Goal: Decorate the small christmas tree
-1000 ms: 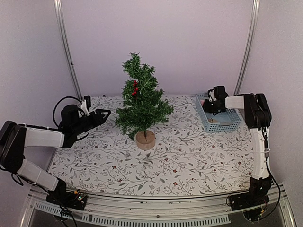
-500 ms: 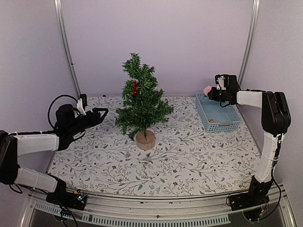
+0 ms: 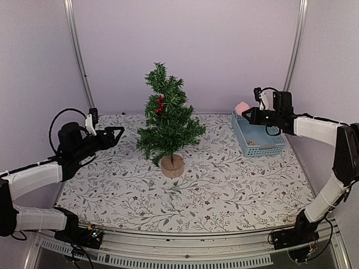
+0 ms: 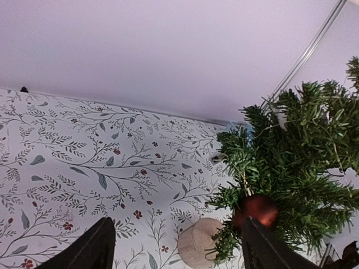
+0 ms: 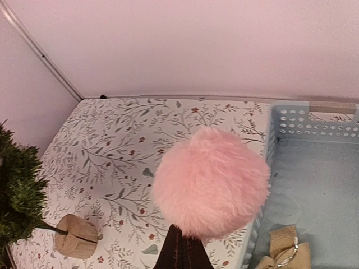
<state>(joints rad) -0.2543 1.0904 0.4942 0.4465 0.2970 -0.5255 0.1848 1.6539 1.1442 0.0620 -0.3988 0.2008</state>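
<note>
The small christmas tree (image 3: 168, 120) stands mid-table on its pale wooden stump (image 3: 172, 165), with a red berry sprig (image 3: 160, 105) high on it. The left wrist view shows the tree (image 4: 297, 145) with a red ball (image 4: 259, 207) hanging low in its branches. My left gripper (image 3: 115, 134) is left of the tree, apart from it. It is open and holds nothing (image 4: 176, 224). My right gripper (image 3: 247, 114) is shut on a fluffy pink pom-pom (image 3: 242, 107), held above the basket's left rim. The pom-pom (image 5: 210, 182) fills the right wrist view above the closed fingertips (image 5: 182, 246).
A light blue plastic basket (image 3: 263, 147) sits at the back right of the floral tablecloth. A burlap ornament (image 5: 286, 252) lies inside it. White walls and metal rails stand close behind the table.
My right gripper has lifted the pink pom-pom out of the basket to above its left rim. My left gripper has pulled back leftward from the tree and opened wider.
</note>
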